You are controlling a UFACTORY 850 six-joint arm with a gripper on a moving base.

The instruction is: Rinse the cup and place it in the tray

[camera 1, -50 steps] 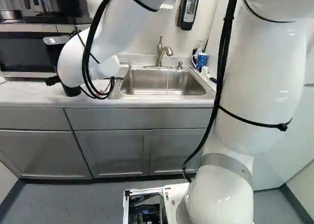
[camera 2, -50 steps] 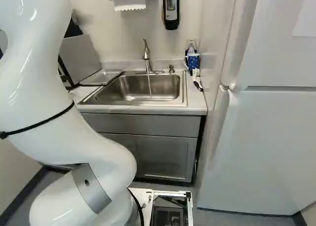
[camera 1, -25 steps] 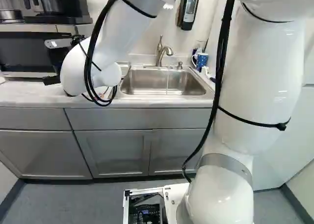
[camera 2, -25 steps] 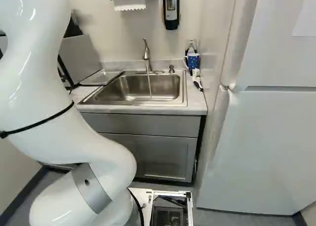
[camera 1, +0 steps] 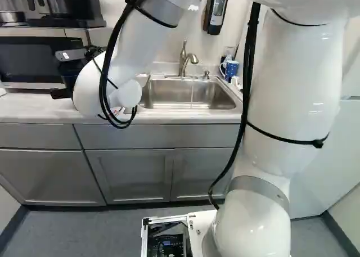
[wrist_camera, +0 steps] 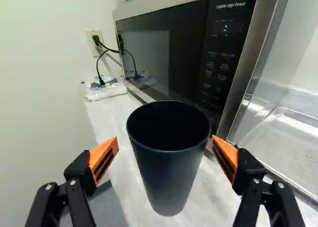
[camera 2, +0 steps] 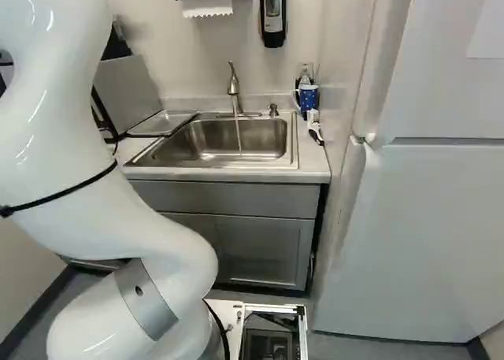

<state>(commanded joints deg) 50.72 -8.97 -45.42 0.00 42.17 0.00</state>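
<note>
Arm (camera 1: 295, 94): we see it rising right of middle.
Sink (camera 1: 191, 103): set in the table (camera 1: 34, 108), faucet (camera 1: 183, 60) behind.
Mug (camera 1: 231, 70): blue, near the sink's far right corner.
Microwave (camera 1: 31, 61): we log it at left, on the table.

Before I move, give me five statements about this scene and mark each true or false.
The dark cup is inside the sink. False: it is between the gripper's fingers, near the microwave.
Water runs from the faucet. True.
The gripper is shut on the cup. False: it is open, with a gap beside one finger.
A blue mug stands beside the sink. True.
The cup's mouth faces the wrist camera. True.
</note>
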